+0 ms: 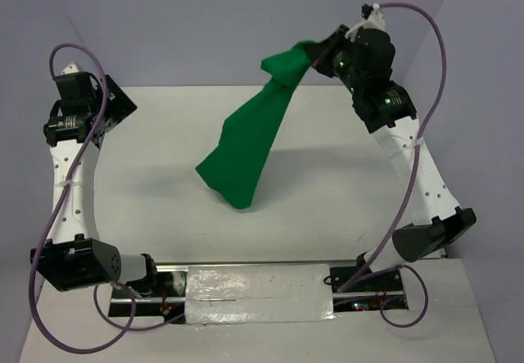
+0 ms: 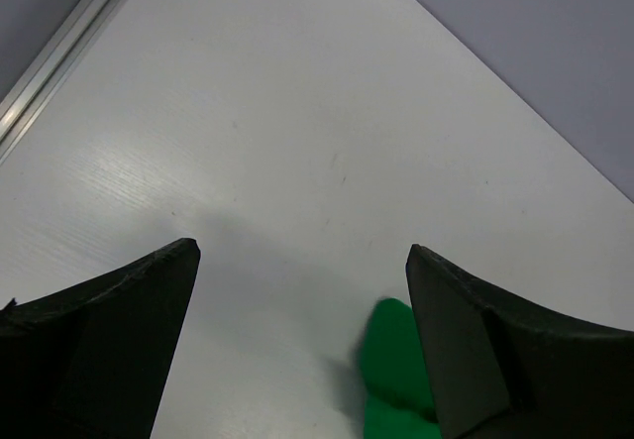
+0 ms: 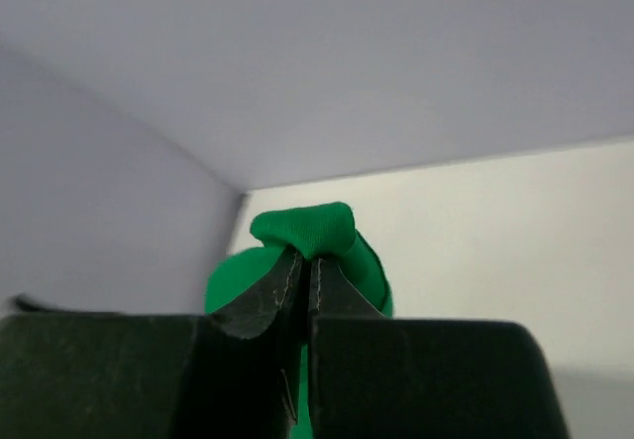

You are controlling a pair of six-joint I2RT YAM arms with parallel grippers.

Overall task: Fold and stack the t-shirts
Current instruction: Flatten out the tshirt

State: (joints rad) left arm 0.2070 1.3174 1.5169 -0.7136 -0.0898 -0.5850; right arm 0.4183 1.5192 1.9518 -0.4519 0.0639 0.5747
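White table (image 1: pixel 164 183) — above it, right fingers (image 3: pixel 267 295) clamp the green t-shirt (image 1: pixel 250 146), apparently to let it hang open; left fingers (image 2: pixel 119 310) gape, empty.

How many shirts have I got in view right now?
1. The green t-shirt hangs bunched from the shut right gripper, dangling over the table. The left gripper is open and empty. No other shirt shows in any view.
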